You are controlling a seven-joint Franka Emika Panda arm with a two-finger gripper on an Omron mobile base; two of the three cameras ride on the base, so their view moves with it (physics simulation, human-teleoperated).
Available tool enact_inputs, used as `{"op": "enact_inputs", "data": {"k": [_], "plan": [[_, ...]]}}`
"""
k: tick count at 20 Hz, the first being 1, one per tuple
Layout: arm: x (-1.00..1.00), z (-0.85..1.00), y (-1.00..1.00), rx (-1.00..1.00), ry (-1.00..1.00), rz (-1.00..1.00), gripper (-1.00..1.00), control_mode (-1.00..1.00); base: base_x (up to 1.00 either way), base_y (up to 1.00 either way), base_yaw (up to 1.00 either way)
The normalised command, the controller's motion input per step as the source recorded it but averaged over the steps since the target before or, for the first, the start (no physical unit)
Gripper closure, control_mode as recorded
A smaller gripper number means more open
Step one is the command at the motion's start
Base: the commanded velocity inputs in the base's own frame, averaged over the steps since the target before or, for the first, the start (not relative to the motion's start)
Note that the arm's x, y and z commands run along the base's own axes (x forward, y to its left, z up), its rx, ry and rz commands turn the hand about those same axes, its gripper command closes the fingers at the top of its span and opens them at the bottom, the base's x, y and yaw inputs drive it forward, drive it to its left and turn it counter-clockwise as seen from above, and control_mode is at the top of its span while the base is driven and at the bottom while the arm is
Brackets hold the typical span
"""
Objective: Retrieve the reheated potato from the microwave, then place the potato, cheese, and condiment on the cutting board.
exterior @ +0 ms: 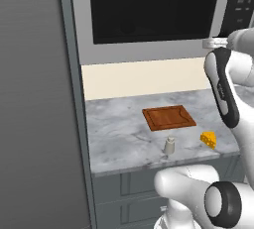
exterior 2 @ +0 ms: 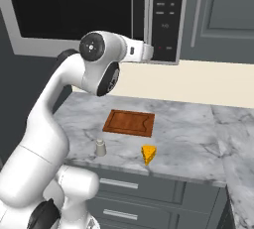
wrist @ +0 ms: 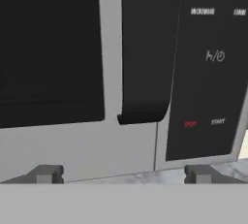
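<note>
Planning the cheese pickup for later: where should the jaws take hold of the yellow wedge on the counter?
Probably from straight above, closing across the two flat side faces of the yellow-orange holed cheese wedge near its thick end. It stands apart from the small off-white shaker bottle and the reddish-brown wooden cutting board, so there is room.

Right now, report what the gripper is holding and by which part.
Nothing. The gripper is open and empty, facing the closed microwave door by its handle.
</note>
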Motion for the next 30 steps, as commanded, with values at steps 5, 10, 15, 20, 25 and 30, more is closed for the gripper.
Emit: {"op": "enact_inputs", "data": {"k": [5, 10, 15, 20, 25, 30], "plan": [[0.21, 0.48, -0.24, -0.02, 0.00, -0.03, -1.00, -1.00, 0.00, 0.00, 0.00], [0.16, 0.26, -0.11, 0.00, 0.00, 0.00, -1.00, -1.00, 0.00, 0.00, 0.00], [0.15, 0.12, -0.09, 0.00, -0.07, 0.00, -1.00, -1.00, 0.00, 0.00, 0.00], [0.29, 0.03, -0.07, 0.00, -0.06, 0.00, -1.00, -1.00, 0.00, 0.00, 0.00], [0.38, 0.00, -0.02, 0.02, -0.04, 0.00, -1.00, -1.00, 0.00, 0.00, 0.00], [0.54, 0.00, -0.02, 0.04, -0.01, 0.01, -1.00, -1.00, 0.00, 0.00, 0.00]]}}
